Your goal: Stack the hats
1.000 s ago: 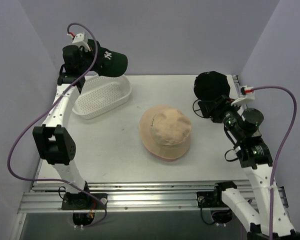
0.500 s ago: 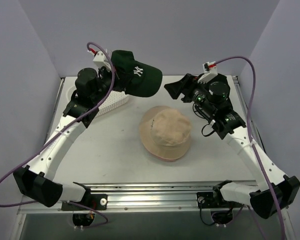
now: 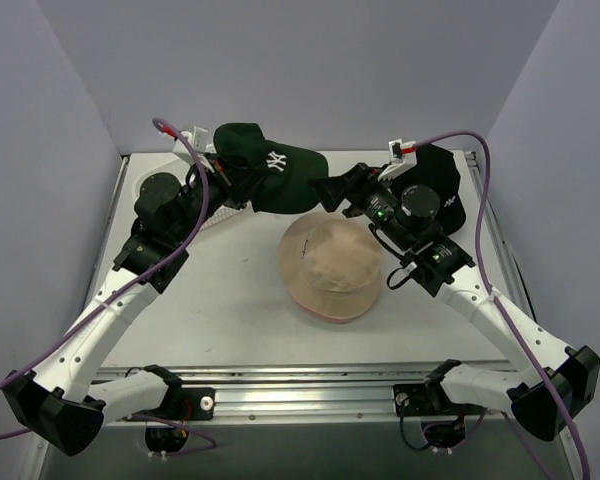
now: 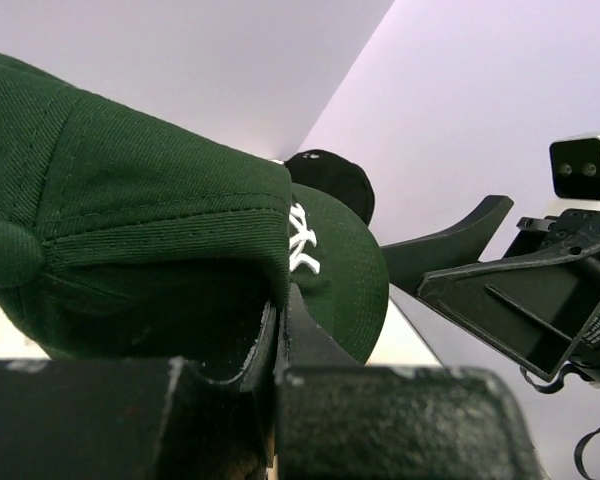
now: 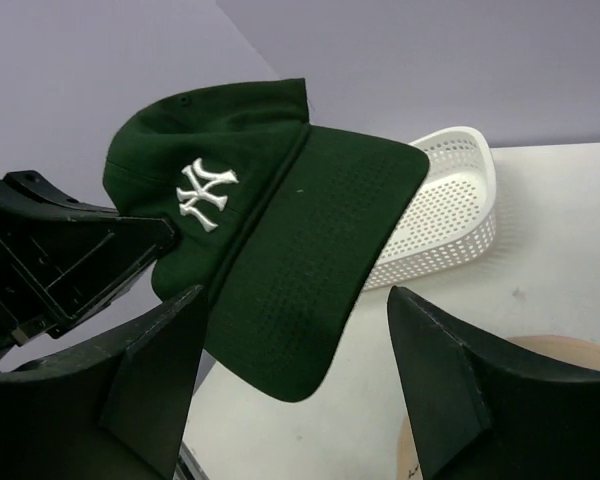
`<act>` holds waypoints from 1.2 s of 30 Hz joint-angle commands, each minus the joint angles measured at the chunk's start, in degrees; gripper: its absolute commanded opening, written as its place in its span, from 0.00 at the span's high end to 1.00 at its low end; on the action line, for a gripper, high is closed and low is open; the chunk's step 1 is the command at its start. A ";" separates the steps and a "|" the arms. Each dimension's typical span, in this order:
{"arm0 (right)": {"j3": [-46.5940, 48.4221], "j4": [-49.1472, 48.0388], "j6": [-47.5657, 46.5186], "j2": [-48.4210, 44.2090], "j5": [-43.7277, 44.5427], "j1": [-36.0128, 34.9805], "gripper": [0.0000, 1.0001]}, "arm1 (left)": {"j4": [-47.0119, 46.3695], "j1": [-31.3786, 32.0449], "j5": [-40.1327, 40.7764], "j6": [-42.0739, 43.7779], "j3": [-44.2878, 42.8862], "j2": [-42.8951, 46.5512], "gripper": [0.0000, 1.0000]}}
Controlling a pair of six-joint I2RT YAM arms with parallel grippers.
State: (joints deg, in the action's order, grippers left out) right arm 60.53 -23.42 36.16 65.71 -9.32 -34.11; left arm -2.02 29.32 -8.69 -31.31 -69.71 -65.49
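Note:
My left gripper (image 3: 232, 172) is shut on the front of the dark green cap (image 3: 278, 175) and holds it in the air above the table's far middle. In the left wrist view the jaws (image 4: 280, 305) pinch the cap's fabric (image 4: 130, 220). My right gripper (image 3: 332, 190) is open, its fingers either side of the cap's brim tip (image 5: 290, 290) without touching it. The tan bucket hat (image 3: 332, 262) lies crown up at mid table, with a pink rim (image 3: 325, 316) showing under it. The black cap (image 3: 448, 186) lies at the back right, behind my right arm.
The white mesh basket (image 5: 450, 200) stands at the back left, mostly hidden behind my left arm in the top view (image 3: 220, 212). Purple walls close in the back and both sides. Both arms reach over the table's far half.
My left arm has swung the green cap from above the basket rightward to the far middle. My right arm has moved left from the black cap, open, up to the green cap's brim.

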 commanded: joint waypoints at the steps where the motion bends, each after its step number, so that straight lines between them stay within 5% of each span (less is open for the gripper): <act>1: 0.11 -6.72 0.57 -1.12 1.68 -1.31 0.33 | -6.42 0.47 -1.33 -2.44 0.45 2.39 0.98; 7: -0.76 -7.96 1.37 -1.11 2.55 -2.81 0.58 | -9.49 0.47 -3.09 -4.37 5.11 4.14 0.98; 12: -1.65 -8.05 1.54 -1.29 3.35 -2.89 0.58 | -11.86 0.47 -4.58 -6.04 6.78 5.64 0.98; 16: -1.03 -7.43 1.98 -0.68 2.29 -3.07 0.43 | -13.97 0.56 -6.08 -7.45 7.40 6.34 0.98; 20: -1.12 -7.43 2.60 -0.59 1.94 -3.24 0.45 | -15.38 0.47 -6.95 -7.80 8.19 7.04 0.98; 24: -2.26 -7.95 2.95 -1.81 2.81 -3.25 0.60 | -15.73 0.47 -7.66 -8.15 8.89 7.40 0.98; 28: -2.44 -7.17 3.04 -3.31 4.65 -3.25 1.00 | -14.33 0.47 -8.45 -7.80 9.24 7.49 0.98; 30: -2.09 -6.21 3.30 -4.01 4.93 -3.24 1.00 | -10.47 0.47 -8.36 -5.79 8.46 7.75 0.98; 33: -0.07 -2.70 3.21 -5.33 5.01 -3.07 1.00 | -3.44 0.47 -5.82 -1.84 8.01 9.50 0.78; 34: 0.46 -1.47 3.30 -5.59 5.10 -3.16 1.00 | -1.77 0.56 -3.64 -1.13 8.19 10.20 0.60; 36: 1.78 1.34 3.12 -6.30 5.37 -3.16 1.00 | 1.58 0.47 -1.52 0.37 9.50 12.49 0.49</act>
State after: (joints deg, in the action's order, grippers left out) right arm 58.76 -24.36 40.29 61.10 -6.20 -37.54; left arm -4.54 29.65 -13.45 -34.68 -59.27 -56.97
